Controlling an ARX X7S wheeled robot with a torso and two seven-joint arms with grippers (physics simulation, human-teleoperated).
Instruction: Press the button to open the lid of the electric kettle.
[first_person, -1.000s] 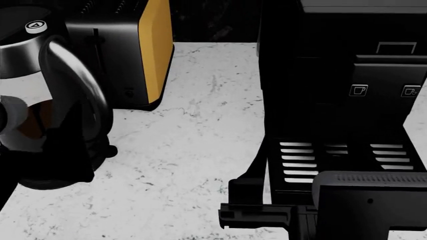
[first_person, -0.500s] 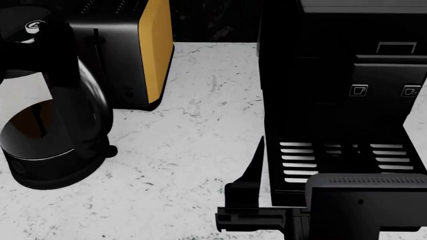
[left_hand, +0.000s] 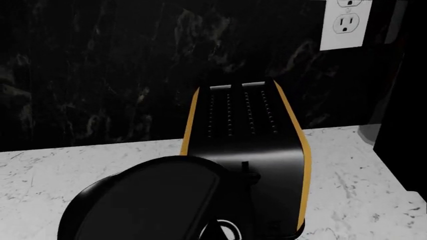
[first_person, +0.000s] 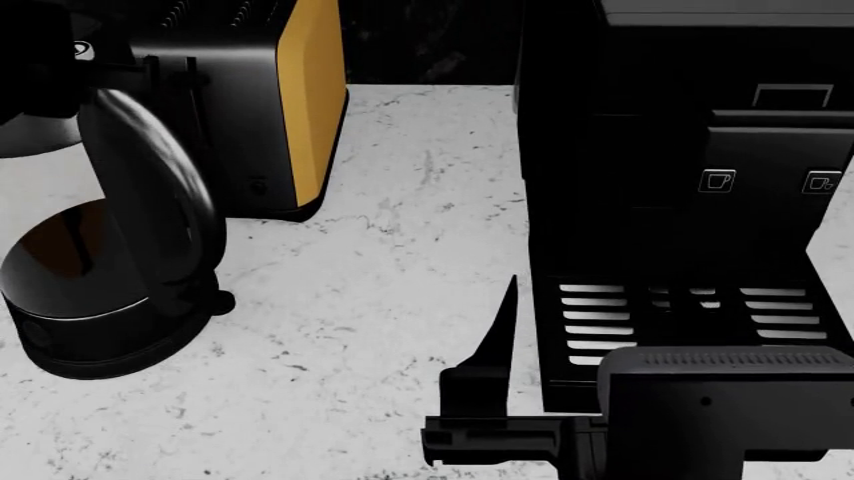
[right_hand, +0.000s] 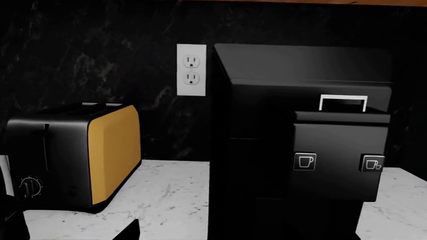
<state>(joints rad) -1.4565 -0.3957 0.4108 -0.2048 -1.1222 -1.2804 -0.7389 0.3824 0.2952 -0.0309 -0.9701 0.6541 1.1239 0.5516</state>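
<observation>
The electric kettle (first_person: 94, 300) stands at the left of the counter, with its curved dark handle (first_person: 154, 190) towards me. My left gripper (first_person: 40, 60) is a dark mass over the kettle's top. The button (first_person: 84, 50) peeks out at its edge. In the left wrist view the button (left_hand: 230, 232) sits at the frame edge with a dark fingertip (left_hand: 210, 227) on its rim. The lid (left_hand: 147, 200) shows there as a dark round disc that lies flat. My right gripper (first_person: 527, 330) hangs low in front of the coffee machine, empty, one finger (right_hand: 127, 232) showing.
A black-and-yellow toaster (first_person: 267, 100) stands right behind the kettle. A tall black coffee machine (first_person: 694, 180) with a slotted drip tray (first_person: 667, 330) fills the right side. The dark wall carries a white outlet (right_hand: 191, 69). White marble counter (first_person: 400, 250) lies between the appliances.
My left arm rose from beside the kettle body to its top, over the button. The silver lid cap still sits flat on the kettle. My right gripper drifted slightly left.
</observation>
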